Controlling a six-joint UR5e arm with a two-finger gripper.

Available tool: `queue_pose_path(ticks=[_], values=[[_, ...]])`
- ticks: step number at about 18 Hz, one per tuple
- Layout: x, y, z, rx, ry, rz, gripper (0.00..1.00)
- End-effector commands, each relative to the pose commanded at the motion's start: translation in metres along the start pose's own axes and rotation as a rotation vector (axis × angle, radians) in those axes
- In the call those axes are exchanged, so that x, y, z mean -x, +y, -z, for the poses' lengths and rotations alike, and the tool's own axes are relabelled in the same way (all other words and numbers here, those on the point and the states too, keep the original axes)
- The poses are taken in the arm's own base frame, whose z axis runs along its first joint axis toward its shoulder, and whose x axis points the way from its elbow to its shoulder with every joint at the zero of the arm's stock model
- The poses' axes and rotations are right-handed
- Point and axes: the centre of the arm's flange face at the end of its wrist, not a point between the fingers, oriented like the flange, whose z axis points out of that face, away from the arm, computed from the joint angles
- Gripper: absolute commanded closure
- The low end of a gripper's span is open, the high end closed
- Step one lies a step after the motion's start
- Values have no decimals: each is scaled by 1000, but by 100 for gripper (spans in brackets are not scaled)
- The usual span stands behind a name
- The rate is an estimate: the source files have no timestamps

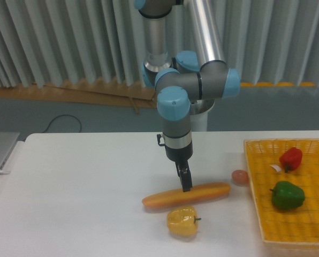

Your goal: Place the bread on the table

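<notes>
Gripper (185, 186): jaws open above bread (185, 195). Bread: long, orange-golden, slightly tilted, lying on white table (84, 182), beside yellow pepper (182, 222).

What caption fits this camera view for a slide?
Gripper at the middle of the bread lying on the table, beside a yellow pepper.

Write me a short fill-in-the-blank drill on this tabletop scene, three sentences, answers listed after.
1. The long orange-golden bread loaf lies on the white ____.
2. The woven yellow basket holds a red pepper and a ____ pepper.
3. The small pinkish ball sits between the loaf and the ____.

Missing words: table; green; basket
</notes>
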Motion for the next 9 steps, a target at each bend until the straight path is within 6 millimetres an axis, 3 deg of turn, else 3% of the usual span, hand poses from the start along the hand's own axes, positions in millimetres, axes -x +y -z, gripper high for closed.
queue_pose_path(ticks=[3,9], values=[[-5,3,16,-1,-15,19,0],[-36,9,61,23,16,2,0]])
